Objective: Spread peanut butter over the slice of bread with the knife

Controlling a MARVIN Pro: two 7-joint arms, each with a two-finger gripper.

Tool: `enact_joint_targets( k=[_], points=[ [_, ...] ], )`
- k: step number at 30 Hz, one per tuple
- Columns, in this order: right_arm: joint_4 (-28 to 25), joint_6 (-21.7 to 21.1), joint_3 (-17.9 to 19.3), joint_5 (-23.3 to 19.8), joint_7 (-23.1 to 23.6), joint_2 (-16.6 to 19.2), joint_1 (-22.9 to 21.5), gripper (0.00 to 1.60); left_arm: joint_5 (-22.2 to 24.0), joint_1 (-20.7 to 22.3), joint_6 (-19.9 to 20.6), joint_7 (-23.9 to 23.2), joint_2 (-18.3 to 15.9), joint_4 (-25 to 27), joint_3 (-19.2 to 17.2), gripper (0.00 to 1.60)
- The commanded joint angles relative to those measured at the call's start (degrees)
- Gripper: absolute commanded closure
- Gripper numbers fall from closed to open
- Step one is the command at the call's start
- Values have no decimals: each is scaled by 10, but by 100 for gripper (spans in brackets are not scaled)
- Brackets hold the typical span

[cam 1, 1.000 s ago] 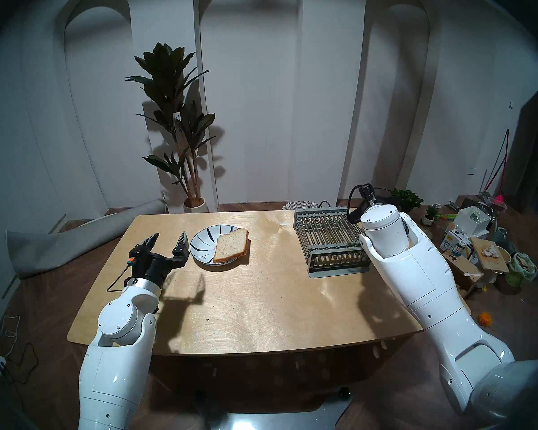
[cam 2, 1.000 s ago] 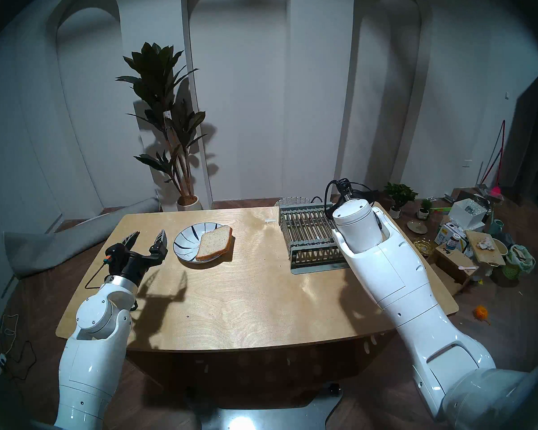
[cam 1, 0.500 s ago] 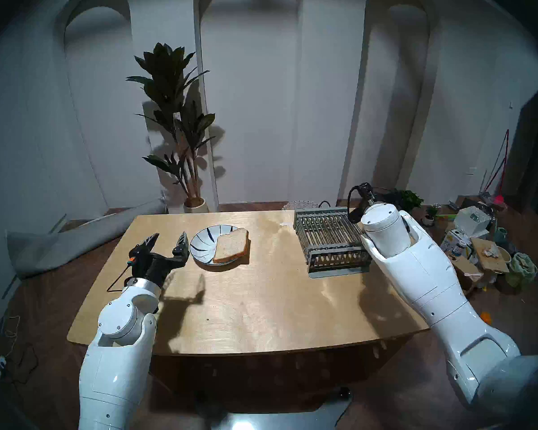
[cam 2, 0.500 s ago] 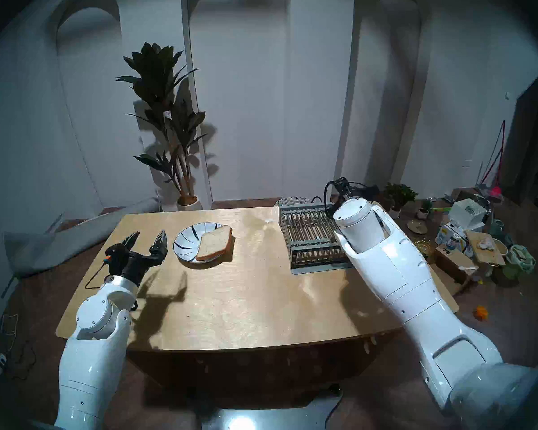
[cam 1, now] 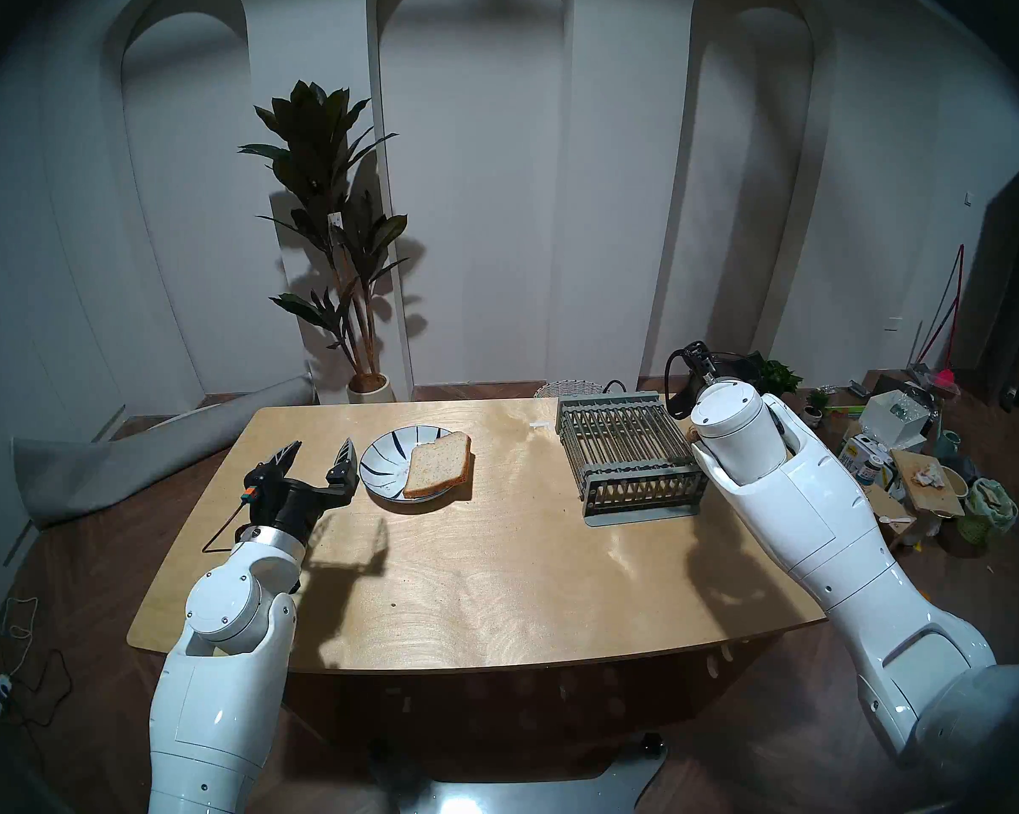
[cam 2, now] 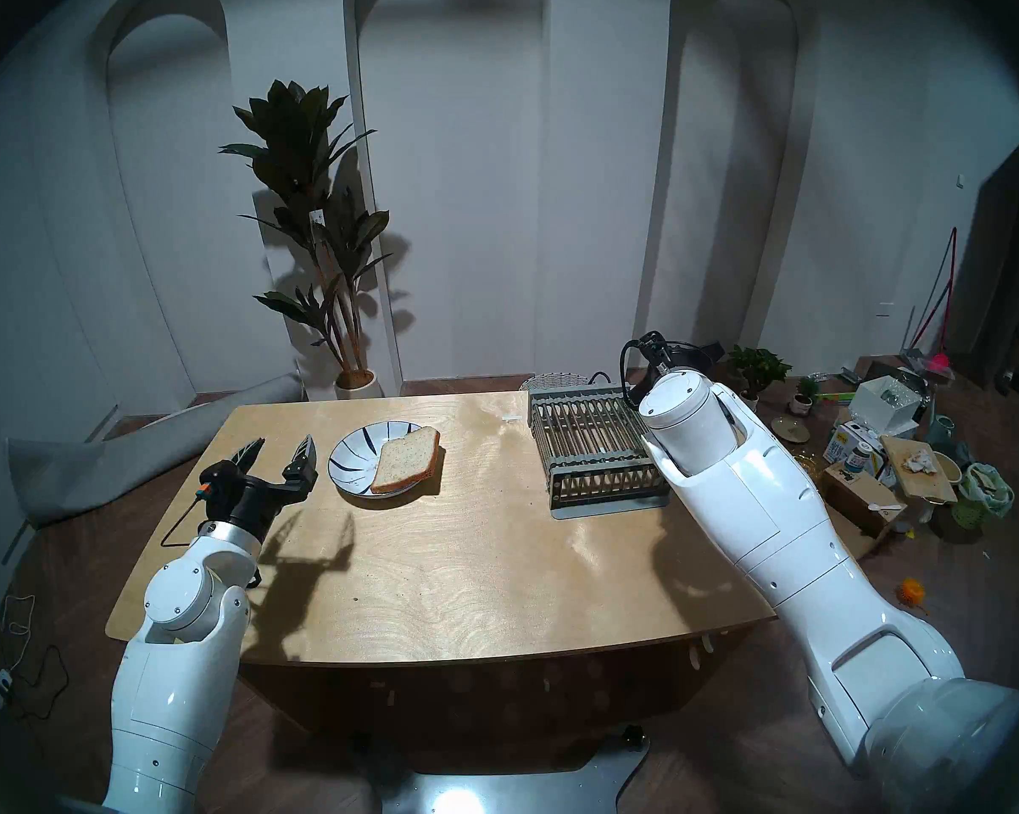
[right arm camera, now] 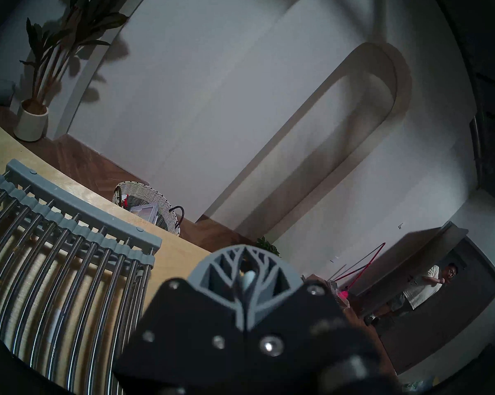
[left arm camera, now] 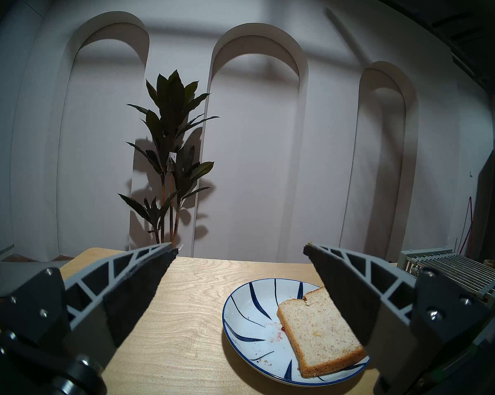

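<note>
The slice of bread (cam 1: 439, 463) lies on the right part of a white plate with dark blue stripes (cam 1: 384, 460) at the table's back left; it also shows in the left wrist view (left arm camera: 317, 329). My left gripper (cam 1: 322, 446) is open and empty just left of the plate, above the table. My right gripper (right arm camera: 245, 254) is shut beyond the far right corner of the rack; a pale bluish bit, the knife handle (right arm camera: 247, 277), shows between its fingers. The blade is hidden. In the head views my right wrist hides that gripper. The peanut butter is out of view.
A grey metal dish rack (cam 1: 630, 454) stands at the table's back right, close to my right forearm. A woven basket (right arm camera: 143, 203) sits on the floor behind the table. A person (right arm camera: 423, 289) stands by a door far right. Clutter covers the floor at right.
My right arm has shifted a little to the right and back, uncovering more of the rack's right end. The left arm, plate and bread have not moved.
</note>
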State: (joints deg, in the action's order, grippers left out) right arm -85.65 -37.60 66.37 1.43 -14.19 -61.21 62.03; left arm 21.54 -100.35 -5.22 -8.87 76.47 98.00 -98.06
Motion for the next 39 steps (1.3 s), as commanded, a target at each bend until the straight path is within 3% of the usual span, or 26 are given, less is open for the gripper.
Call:
enact_joint_targets(
  k=[1, 12, 20, 29, 39],
  points=[
    [-20, 2, 11, -9, 1, -12, -19, 160, 0, 5, -2, 0, 0, 13, 0, 0],
    [-78, -17, 28, -35, 2, -21, -6, 160, 0, 6, -2, -1, 0, 12, 0, 0],
    [-137, -28, 44, -82, 5, -65, -4, 160, 0, 6, -2, -1, -1, 11, 0, 0],
    [-201, -12, 61, -207, 45, -136, -27, 160, 0, 7, -3, -1, -1, 9, 0, 0],
    [-178, 46, 70, -373, 58, -191, 2, 160, 0, 7, -3, -1, -1, 9, 0, 0]
  ],
)
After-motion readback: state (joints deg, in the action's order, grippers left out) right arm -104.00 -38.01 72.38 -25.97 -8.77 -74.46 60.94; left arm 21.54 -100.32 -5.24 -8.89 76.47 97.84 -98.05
